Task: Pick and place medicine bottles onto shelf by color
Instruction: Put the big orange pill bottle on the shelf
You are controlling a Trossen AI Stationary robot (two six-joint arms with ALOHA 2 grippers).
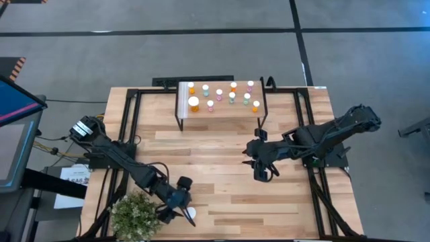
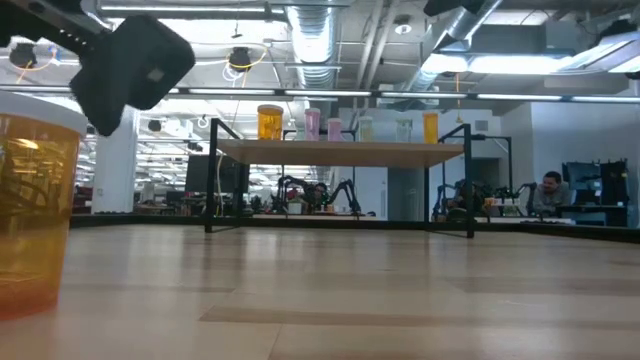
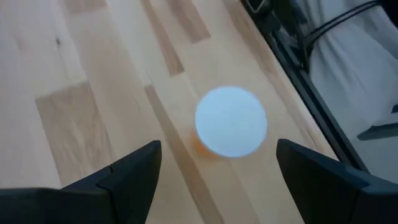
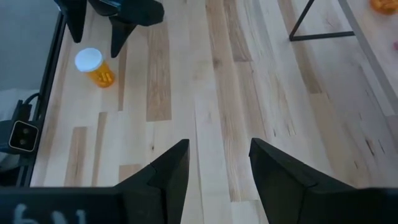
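Left pincer spread wide above a large orange bottle standing on the tabletop near its front edge beside a potted plant, right pincer parted and empty mid-tabletop, small bottles on the shelf at the back

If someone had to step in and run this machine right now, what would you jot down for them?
Left gripper: open, empty, poised directly above the last loose bottle, at the near left of the big wooden table, beside a small green plant.
Right gripper: open, empty, waiting over mid-table, right of centre.
Loose bottle: a large orange medicine bottle with a white cap, standing upright on the tabletop below the left fingers, not gripped.
Done: about a dozen white-capped orange, green and pink bottles stand on the low light-wood shelf with black legs at the far side.
Left: grasp the loose orange bottle and put it with the orange ones.
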